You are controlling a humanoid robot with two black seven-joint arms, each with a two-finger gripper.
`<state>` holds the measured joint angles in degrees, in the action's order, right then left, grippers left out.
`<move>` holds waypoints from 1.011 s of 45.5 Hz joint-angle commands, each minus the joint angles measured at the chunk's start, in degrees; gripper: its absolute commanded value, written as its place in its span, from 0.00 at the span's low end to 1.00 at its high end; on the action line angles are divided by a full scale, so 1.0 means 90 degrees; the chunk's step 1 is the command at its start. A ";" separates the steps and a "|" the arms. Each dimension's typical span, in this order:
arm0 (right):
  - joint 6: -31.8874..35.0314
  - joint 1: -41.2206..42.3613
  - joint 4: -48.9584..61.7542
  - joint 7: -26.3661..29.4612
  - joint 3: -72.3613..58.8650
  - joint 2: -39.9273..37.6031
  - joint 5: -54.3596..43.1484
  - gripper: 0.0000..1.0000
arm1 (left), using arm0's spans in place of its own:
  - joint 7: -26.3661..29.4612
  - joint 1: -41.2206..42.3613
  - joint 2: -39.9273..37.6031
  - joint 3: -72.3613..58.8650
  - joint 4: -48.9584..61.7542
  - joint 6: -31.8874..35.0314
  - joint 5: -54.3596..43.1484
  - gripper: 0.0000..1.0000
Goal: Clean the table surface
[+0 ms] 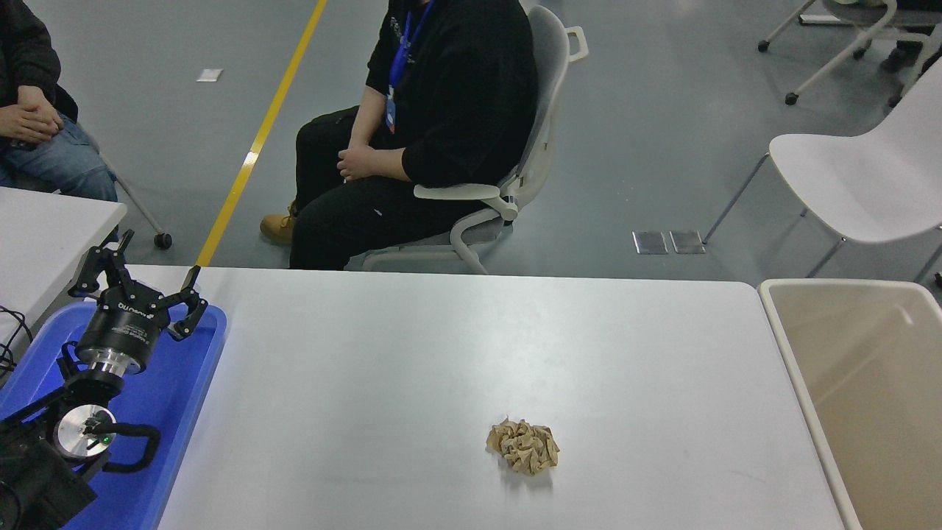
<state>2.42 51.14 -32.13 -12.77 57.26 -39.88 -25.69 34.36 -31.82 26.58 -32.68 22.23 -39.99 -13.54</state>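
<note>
The table surface (412, 368) is a wide glossy white-grey top that fills the middle of the head view. A crumpled ball of tan paper (523, 446) lies on it, right of centre and toward the near edge. My left gripper (156, 259) is parked at the lower left above a blue tray, its fingers spread open and empty, far from the paper. My right arm and gripper are out of view.
A blue tray (188, 401) sits at the table's left end under my left arm. A beige bin (868, 390) stands against the table's right end. A person in black sits on a chair (544, 147) beyond the far edge; another person sits at the top left by a smaller white table (44, 228).
</note>
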 commanded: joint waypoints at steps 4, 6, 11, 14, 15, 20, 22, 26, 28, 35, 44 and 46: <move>0.0015 -0.0594 -0.1507 -0.0095 0.1196 0.0602 0.0003 0.99 | 0.0000 0.0000 -0.0004 -0.0002 0.0000 0.0000 0.0000 1.00; 0.0024 -0.0741 -0.1663 -0.0095 0.1372 0.0719 0.0003 0.99 | 0.0000 0.0000 0.0005 -0.0002 0.0000 0.0000 0.0000 1.00; 0.0024 -0.1102 -0.2064 -0.0095 0.1821 0.1080 -0.0007 0.99 | 0.0000 0.0000 -0.0004 -0.0002 0.0000 0.0000 0.0000 1.00; 0.0024 -0.1297 -0.2250 -0.0095 0.2007 0.1266 -0.0017 0.99 | 0.0000 0.0000 0.0005 -0.0002 0.0000 0.0000 0.0000 1.00; 0.0024 -0.1356 -0.2298 -0.0095 0.2046 0.1305 -0.0017 0.99 | 0.0000 0.0000 0.0005 -0.0002 0.0000 0.0000 0.0000 1.00; 0.0024 -0.1532 -0.2338 -0.0095 0.2066 0.1442 -0.0017 0.99 | 0.0000 0.0000 0.0005 -0.0002 0.0000 0.0000 0.0000 1.00; 0.0024 -0.1610 -0.2338 -0.0095 0.2066 0.1481 -0.0017 0.99 | 0.0000 0.0000 -0.0004 -0.0002 0.0000 0.0000 0.0000 1.00; 0.0024 -0.1786 -0.2319 -0.0095 0.2037 0.1540 -0.0017 0.99 | 0.0000 0.0000 0.0005 0.0008 0.0000 0.0000 0.0000 1.00; 0.0024 -0.1893 -0.2309 -0.0095 0.2008 0.1560 -0.0017 0.99 | 0.0000 0.0000 0.0005 0.0008 0.0000 0.0000 0.0000 1.00; 0.0044 -0.2284 -0.2270 -0.0104 0.1929 0.1677 -0.0017 0.99 | 0.0000 0.0000 0.0005 -0.0002 0.0000 0.0000 0.0000 1.00; 0.0054 -0.2548 -0.2270 -0.0104 0.1432 0.1814 -0.0017 0.99 | 0.0000 0.0000 0.0005 0.0008 0.0000 0.0000 0.0000 1.00; 0.0054 -0.2548 -0.2270 -0.0105 0.1257 0.1823 -0.0026 0.99 | 0.0000 0.0000 -0.0004 0.0008 0.0000 0.0000 0.0000 1.00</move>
<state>2.84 30.71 -52.34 -13.64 72.49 -24.66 -25.83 34.37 -31.82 26.60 -32.67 22.24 -39.99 -13.53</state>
